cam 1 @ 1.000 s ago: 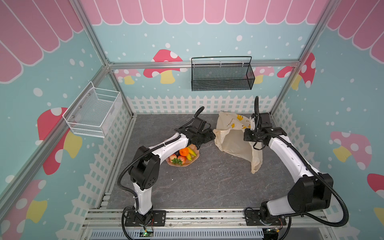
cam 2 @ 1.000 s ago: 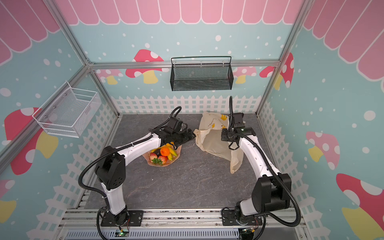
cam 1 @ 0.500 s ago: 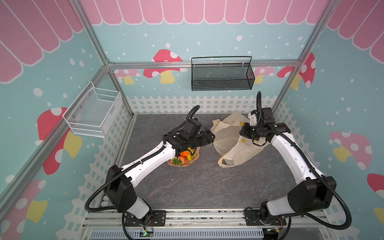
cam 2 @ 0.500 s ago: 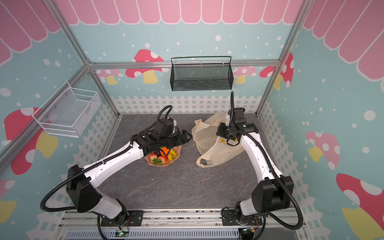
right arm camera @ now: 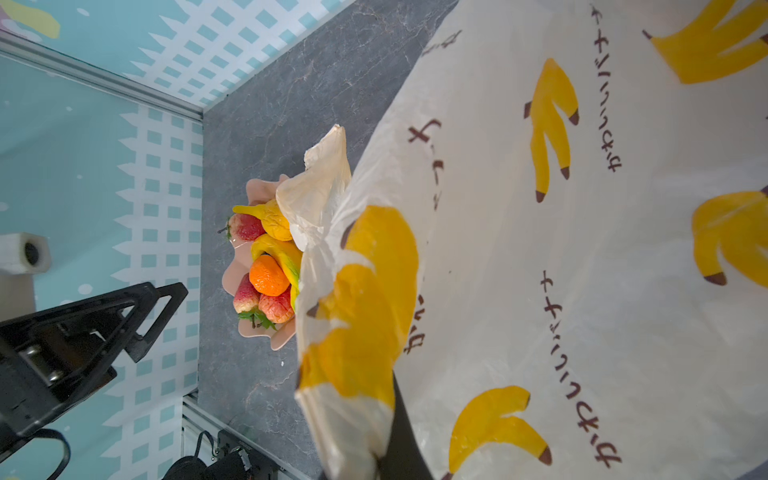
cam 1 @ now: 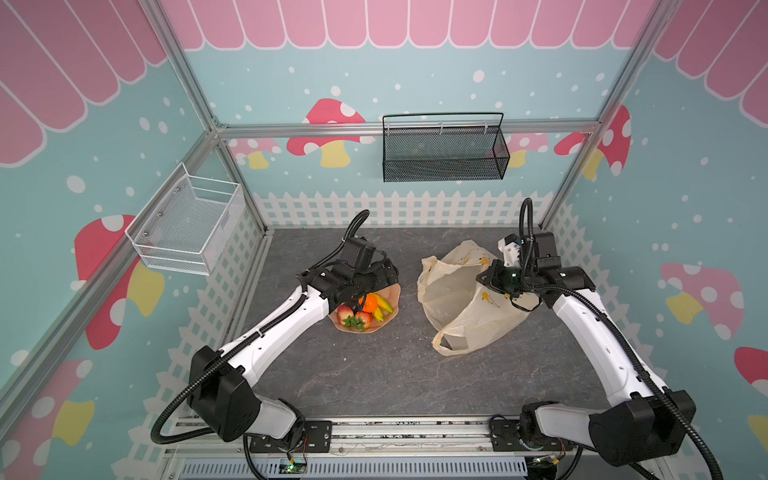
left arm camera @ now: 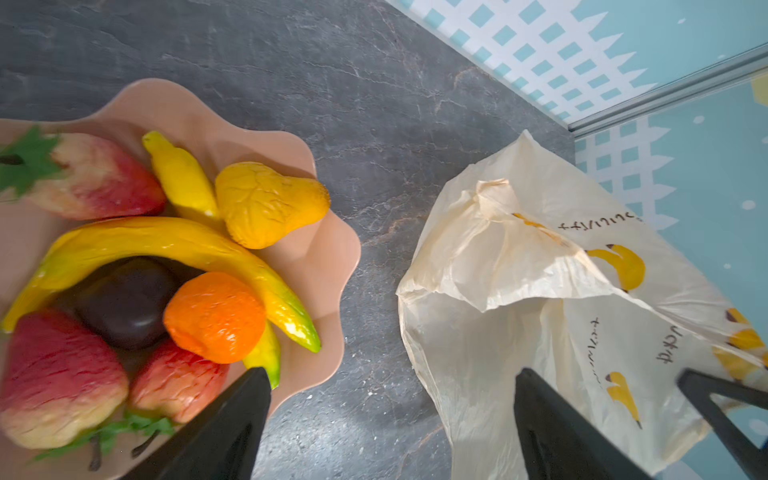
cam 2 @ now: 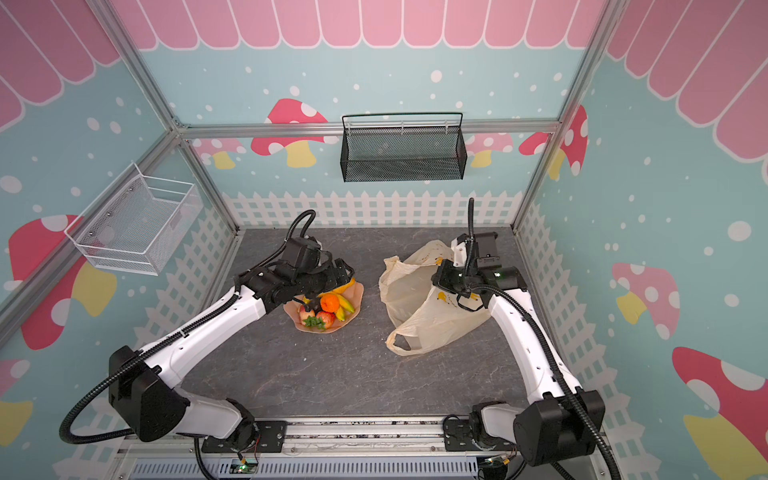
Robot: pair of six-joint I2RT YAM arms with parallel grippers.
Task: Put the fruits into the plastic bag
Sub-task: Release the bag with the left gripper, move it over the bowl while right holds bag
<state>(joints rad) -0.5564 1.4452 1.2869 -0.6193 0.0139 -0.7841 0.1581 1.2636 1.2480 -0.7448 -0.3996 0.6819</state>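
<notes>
The fruits lie heaped in a peach-pink wavy dish (cam 1: 394, 291): an orange (left arm camera: 214, 316), a pear (left arm camera: 266, 203), bananas (left arm camera: 166, 241), strawberries (left arm camera: 95, 178) and a dark piece (left arm camera: 129, 307). My left gripper (left arm camera: 390, 372) is open and empty, low over the dish's edge on the bag side, its fingers (left arm camera: 232, 419) straddling bare table. The plastic bag (cam 1: 461, 299) lies crumpled to the right, its mouth facing the dish. My right gripper (right arm camera: 382, 457) is shut on the bag's upper edge and holds it up, as both top views (cam 2: 440, 276) show.
A black mesh basket (cam 1: 442, 151) hangs on the back wall and a white wire basket (cam 1: 187, 224) on the left wall. A white picket fence (cam 1: 395, 208) rims the grey table (cam 1: 374, 374). One loop handle (cam 1: 446, 343) rests on the table in front of the bag.
The open bag's mouth has turned toward the dish. The left arm has dropped its elbow toward the front, and its gripper has drawn back slightly over the dish.
</notes>
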